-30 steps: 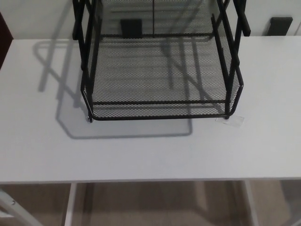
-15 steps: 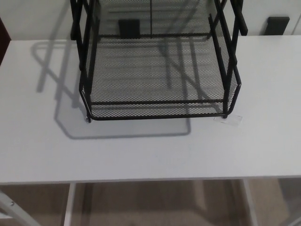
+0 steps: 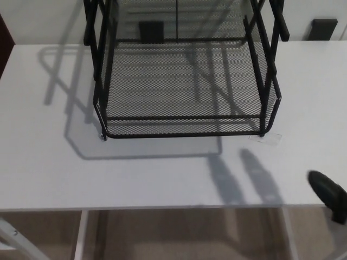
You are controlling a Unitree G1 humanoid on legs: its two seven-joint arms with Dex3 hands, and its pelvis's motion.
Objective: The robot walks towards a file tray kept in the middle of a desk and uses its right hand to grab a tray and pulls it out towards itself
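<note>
The white worktop is filling most of the view. A black wire file tray is sitting on it, near the middle and toward the back. Its low front edge is facing the robot. A small clear tag is lying just beside the tray's front right corner. Two long shadows are falling on the worktop near the front edge. At the far right, the right hand is poking in low over the front edge, well apart from the tray and touching nothing. Only a black tip is showing, so I cannot tell how open it is.
</note>
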